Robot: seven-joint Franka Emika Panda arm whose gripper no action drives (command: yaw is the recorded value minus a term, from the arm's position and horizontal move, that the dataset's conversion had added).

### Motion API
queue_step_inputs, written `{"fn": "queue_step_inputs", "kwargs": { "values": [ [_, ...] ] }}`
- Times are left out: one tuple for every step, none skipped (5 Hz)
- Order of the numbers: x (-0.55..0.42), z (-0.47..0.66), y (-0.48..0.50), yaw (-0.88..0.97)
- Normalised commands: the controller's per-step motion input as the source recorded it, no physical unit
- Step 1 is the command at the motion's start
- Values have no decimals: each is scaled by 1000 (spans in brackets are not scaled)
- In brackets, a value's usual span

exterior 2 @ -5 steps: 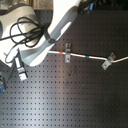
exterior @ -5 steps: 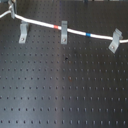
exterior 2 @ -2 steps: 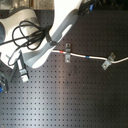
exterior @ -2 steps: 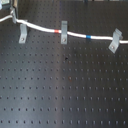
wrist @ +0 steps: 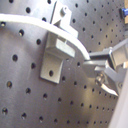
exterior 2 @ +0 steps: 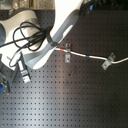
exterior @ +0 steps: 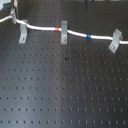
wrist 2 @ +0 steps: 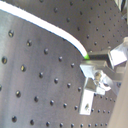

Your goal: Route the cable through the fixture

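The white cable (exterior: 75, 34) runs across the black board with a red band (exterior: 59, 30) and a blue band (exterior: 89, 36). The fixture (exterior: 22, 34), a small grey clip with a foot slanting down-left, stands at the first exterior view's left, and the cable crosses its top. In the first wrist view the cable (wrist: 30, 22) lies across the fixture (wrist: 54, 52) and ends between my fingers. My gripper (wrist: 92, 62) is shut on the cable just beside the fixture. It also shows in the second wrist view (wrist 2: 91, 60). In the second exterior view the arm (exterior 2: 57, 30) hides the fixture.
A straight narrow upright clip (exterior: 64, 32) and a larger right-leaning clip (exterior: 116, 40) also carry the cable; both show in the second exterior view (exterior 2: 66, 54) (exterior 2: 106, 62). Black cords (exterior 2: 27, 37) and connectors lie at the second exterior view's left. The board (exterior: 65, 90) has a grid of holes.
The arm has shifted very slightly near the fixture. The cable still lies across all three clips and stays in the gripper.
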Motion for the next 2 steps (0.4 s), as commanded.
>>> {"fn": "queue_step_inputs", "kwargs": {
  "values": [
    [-158, 280, 206, 0],
    [-39, -18, 88, 0]
  ]
}}
